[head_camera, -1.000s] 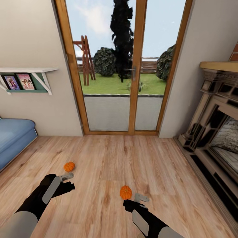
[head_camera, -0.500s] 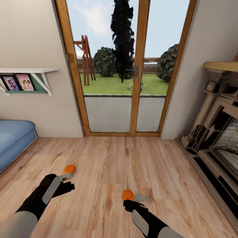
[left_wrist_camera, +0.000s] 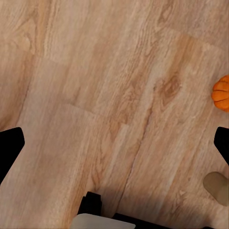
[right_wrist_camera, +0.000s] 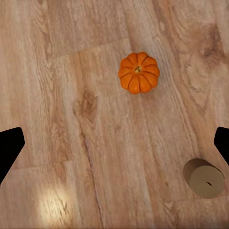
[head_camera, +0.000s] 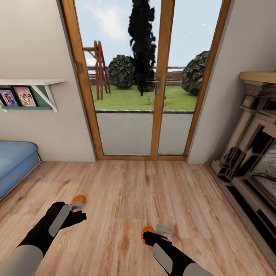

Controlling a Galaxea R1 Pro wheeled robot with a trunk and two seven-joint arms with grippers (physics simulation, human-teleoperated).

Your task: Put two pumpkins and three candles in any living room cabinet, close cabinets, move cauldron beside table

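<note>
As the base rolls forward, both ribbed orange pumpkins slide under the arms: one [head_camera: 78, 198] beyond left gripper [head_camera: 78, 205], one [head_camera: 145, 232] beside right gripper [head_camera: 164, 230]; both spread apart, empty, pickup imminent.

the wooden plank floor [head_camera: 126, 199] carries two pumpkins [right_wrist_camera: 139, 72] [head_camera: 78, 198] and a candle [right_wrist_camera: 205, 178].

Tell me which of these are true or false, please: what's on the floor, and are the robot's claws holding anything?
1. Two pumpkins lie on the wooden floor. True: one beside the left gripper, another near the right gripper.
2. The right gripper grips a pumpkin. False: its fingers are spread wide, with bare floor between them.
3. A candle stands on the floor near a pumpkin. True.
4. The glass door stands open. False: it is closed.
</note>
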